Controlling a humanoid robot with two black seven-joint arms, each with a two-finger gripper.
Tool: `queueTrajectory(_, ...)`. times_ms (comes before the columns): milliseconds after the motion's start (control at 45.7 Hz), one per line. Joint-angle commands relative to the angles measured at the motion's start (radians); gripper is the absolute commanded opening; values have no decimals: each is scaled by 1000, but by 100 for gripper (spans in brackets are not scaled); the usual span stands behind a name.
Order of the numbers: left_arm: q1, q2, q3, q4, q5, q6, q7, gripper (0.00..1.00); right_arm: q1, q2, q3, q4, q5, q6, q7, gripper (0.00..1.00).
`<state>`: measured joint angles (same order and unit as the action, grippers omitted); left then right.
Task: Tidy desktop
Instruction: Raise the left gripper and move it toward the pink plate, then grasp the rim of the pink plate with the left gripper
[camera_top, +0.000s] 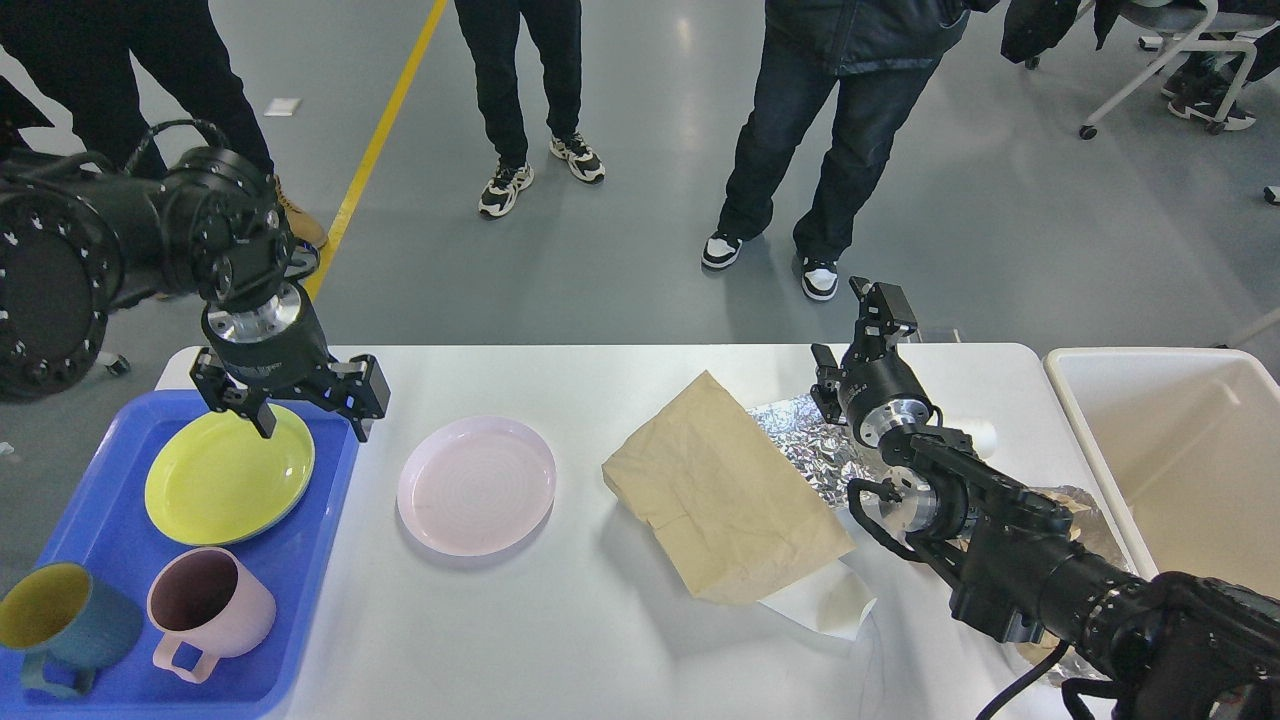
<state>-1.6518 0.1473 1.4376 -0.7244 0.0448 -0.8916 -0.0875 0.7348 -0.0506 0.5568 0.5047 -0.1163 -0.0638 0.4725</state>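
Note:
The white desktop (560, 640) carries a pink plate (477, 485), a crumpled brown paper bag (725, 490), a sheet of crumpled foil (808, 450) and a white paper scrap (830, 602). My left gripper (312, 425) is open and empty. It hangs fingers-down over the far right corner of the blue tray (300, 560), between the yellow plate (228, 472) and the pink plate. My right gripper (853, 338) points up and away near the table's far edge, above the foil. Its fingers stand apart and hold nothing.
The tray also holds a pink mug (208, 610) and a dark teal mug (60, 622). A cream-white bin (1180, 450) stands at the right. A small white cup (978, 432) lies behind my right wrist. People stand on the floor beyond the table.

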Motion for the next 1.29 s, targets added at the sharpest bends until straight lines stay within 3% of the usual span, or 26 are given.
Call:
queueTrajectory(0, 75, -12, -49, 2, -5, 146, 3, 93, 0, 0, 0, 0, 0, -1, 0, 100)
queueTrajectory(197, 156, -37, -88, 3, -6, 339, 6, 93, 0, 0, 0, 0, 0, 1, 0, 100)
queueTrajectory(307, 213, -57, -111, 3, -5, 474, 44, 93, 0, 0, 0, 0, 0, 1, 0, 100)
queueTrajectory(416, 263, -72, -144, 14, -5, 556, 113, 93, 0, 0, 0, 0, 0, 1, 0, 100)
queueTrajectory(482, 300, -84, -164, 32, -5, 568, 176, 93, 0, 0, 0, 0, 0, 1, 0, 100)
queueTrajectory(591, 329, -87, -186, 49, -5, 571, 216, 93, 0, 0, 0, 0, 0, -1, 0, 100)
queueTrajectory(985, 411, -87, -252, 82, -6, 574, 218, 93, 0, 0, 0, 0, 0, -1, 0, 100)
queueTrajectory(1270, 418, -87, -264, 86, -6, 614, 218, 86, 0, 0, 0, 0, 0, -1, 0, 100)
